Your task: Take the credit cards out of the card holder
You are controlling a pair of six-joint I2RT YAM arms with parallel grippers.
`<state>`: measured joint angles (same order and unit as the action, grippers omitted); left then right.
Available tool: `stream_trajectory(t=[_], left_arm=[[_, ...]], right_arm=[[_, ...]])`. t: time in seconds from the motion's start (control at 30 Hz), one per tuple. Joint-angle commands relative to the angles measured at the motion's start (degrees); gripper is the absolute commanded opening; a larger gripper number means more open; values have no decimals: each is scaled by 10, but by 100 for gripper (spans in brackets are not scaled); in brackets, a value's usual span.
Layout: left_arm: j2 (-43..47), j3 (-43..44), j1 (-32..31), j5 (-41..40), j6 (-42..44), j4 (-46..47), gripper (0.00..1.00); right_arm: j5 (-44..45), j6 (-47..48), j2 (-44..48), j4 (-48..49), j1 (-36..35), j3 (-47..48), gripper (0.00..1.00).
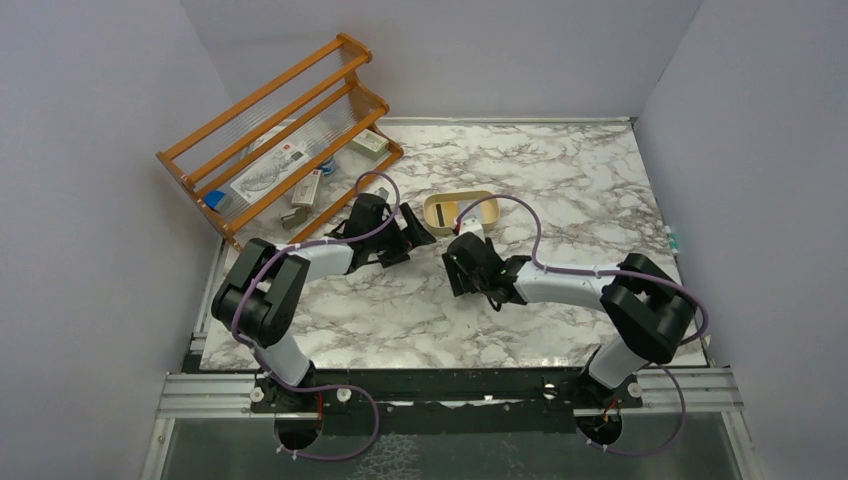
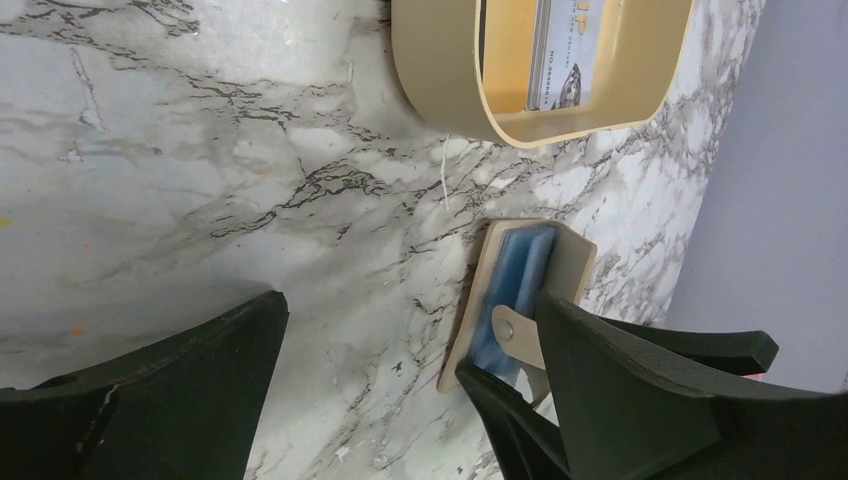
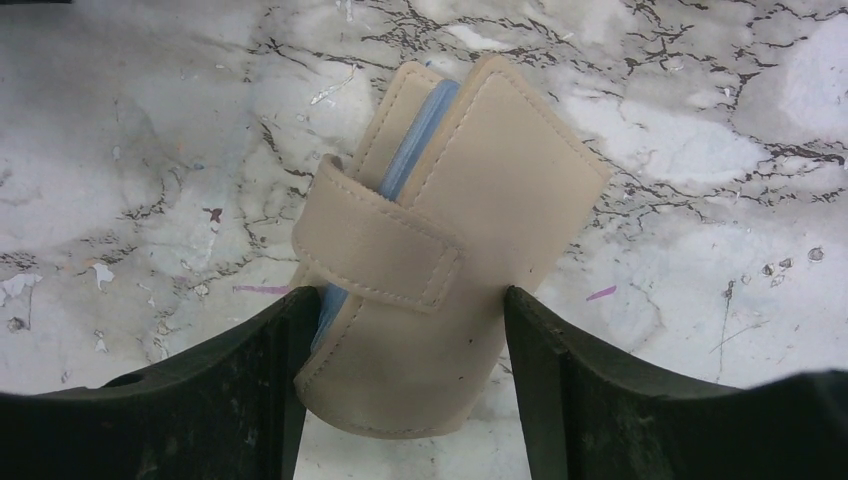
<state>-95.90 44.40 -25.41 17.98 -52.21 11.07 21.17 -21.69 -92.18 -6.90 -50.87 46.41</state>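
Centrally, the holder (image 3: 440,250) sat between the fingers of the right end effector (image 3: 408,300), just in front of the tray (image 1: 489,203). It was folded, tan covers outward, with the light blue lining showing in the gap between them. Its tab (image 3: 385,255) lay across the front cover. Both black fingers were at opposite edges of the holder, and the right end effector was closing on it but not yet grasping it. Whether the holder rested on the surface (image 1: 560,180) or hung clear of it could not be told.

From the left wrist view the holder (image 2: 520,290) was seen edge-on, blue between tan, near the tray (image 2: 440,70). One whitish printed card (image 2: 565,55) lay inside the tray. Whether the yellow beside that card was another card or the tray floor could not be told.

The left end effector (image 2: 410,300) was released, jaws wide apart, with nothing between them. It hung over bare marble just beside the holder and apart from it.

An orange wooden rack (image 1: 270,130) stood at the far left corner, well apart from the holder, with small items on its shelves.
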Motion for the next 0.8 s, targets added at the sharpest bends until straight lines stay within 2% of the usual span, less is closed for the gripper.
stream_trajectory(t=[0.0, 0.13, 0.2, 0.27, 0.4, 0.53, 0.67, 0.77], left_arm=[[-7, -30, 4, -23, 24, -84, 97], [-5, -32, 4, -24, 25, -85, 97], [-5, -35, 4, -24, 24, -83, 97], [-5, -37, 4, -23, 24, -82, 97], [-1, -39, 4, -23, 24, -82, 97], [4, -48, 4, -10, 19, -55, 97], [17, -81, 0, 37, -6, 40, 97], [10, -89, -7, 66, -18, 78, 97]], right_arm=[[-13, -31, 4, -18, 5, -24, 65], [-26, -33, 18, -9, 10, -36, 45], [-28, -35, 22, -6, 12, -40, 30], [-30, -37, 24, -6, 15, -44, 19], [-35, -47, 33, 1, 22, -55, 4], [-64, -65, 62, 26, 42, -72, 1], [-142, -85, 114, 94, 84, -107, 1], [-213, -100, 150, 146, 125, -137, 1]])
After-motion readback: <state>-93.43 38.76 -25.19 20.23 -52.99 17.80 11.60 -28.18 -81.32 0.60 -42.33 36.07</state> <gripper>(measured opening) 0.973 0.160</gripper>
